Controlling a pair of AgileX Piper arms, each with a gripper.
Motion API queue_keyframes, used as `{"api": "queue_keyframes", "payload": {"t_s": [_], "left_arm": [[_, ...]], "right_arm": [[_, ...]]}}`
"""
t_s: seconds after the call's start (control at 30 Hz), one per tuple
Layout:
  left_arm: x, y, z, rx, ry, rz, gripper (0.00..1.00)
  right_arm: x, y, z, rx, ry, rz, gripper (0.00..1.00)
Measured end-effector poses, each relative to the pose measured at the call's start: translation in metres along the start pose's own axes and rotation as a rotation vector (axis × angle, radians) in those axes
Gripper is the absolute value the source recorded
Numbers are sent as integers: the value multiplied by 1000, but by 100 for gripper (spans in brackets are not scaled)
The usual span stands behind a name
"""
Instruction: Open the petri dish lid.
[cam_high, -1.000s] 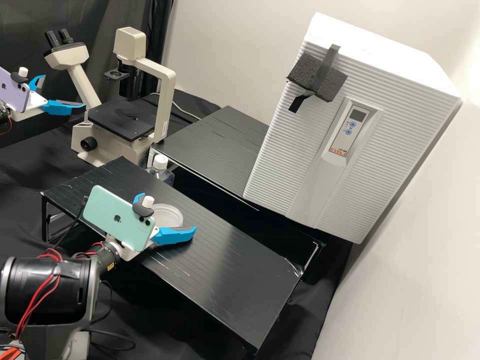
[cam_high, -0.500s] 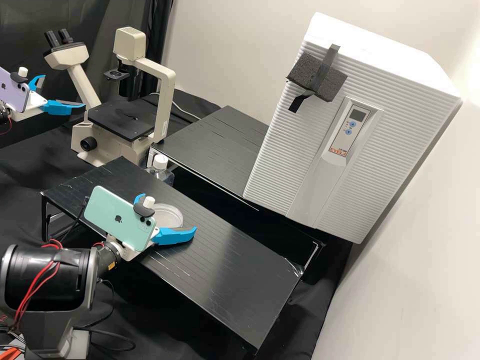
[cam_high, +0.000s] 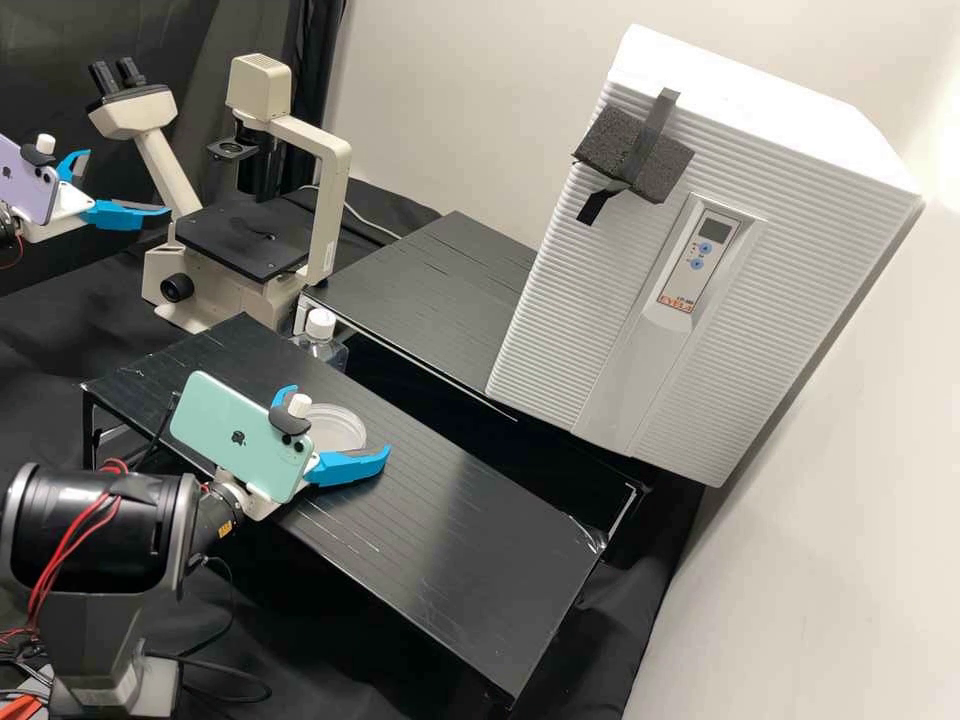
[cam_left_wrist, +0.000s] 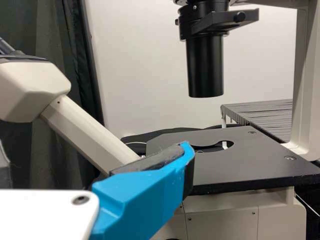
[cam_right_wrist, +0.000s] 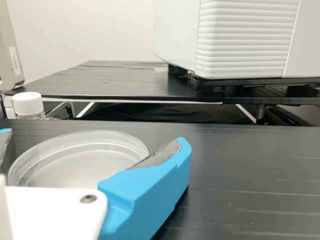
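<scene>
Both my pincers are spread, one near, one far.
In the high view my right arm (cam_high: 110, 530) stands in the near left corner, red wires (cam_high: 70, 550) looped over its thick joint, its wrist (cam_high: 218, 512) stretched out to my right gripper (cam_high: 338, 420), whose blue fingers (cam_high: 348, 468) stand wide apart. My left gripper (cam_high: 128, 182) pokes in farther off at the left edge, blue fingers (cam_high: 125, 214) parted too; in my left wrist view, one runs forward from my white mounting plate (cam_left_wrist: 42, 212), its pad (cam_left_wrist: 150, 159) dark.

A pale wall (cam_high: 440, 100) (brightly lit at one side) meets a dark curtain (cam_high: 190, 40).
</scene>
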Motion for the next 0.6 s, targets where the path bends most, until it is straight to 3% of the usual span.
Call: {"api": "queue_keyframes", "payload": {"t_s": [0.47, 0.6], "left_arm": [[0, 0, 0, 0, 0, 0, 100], [0, 0, 0, 0, 0, 0, 100]], "right_arm": [[0, -3, -3, 1, 35, -23, 0], [-3, -3, -8, 17, 65, -31, 0]]}}
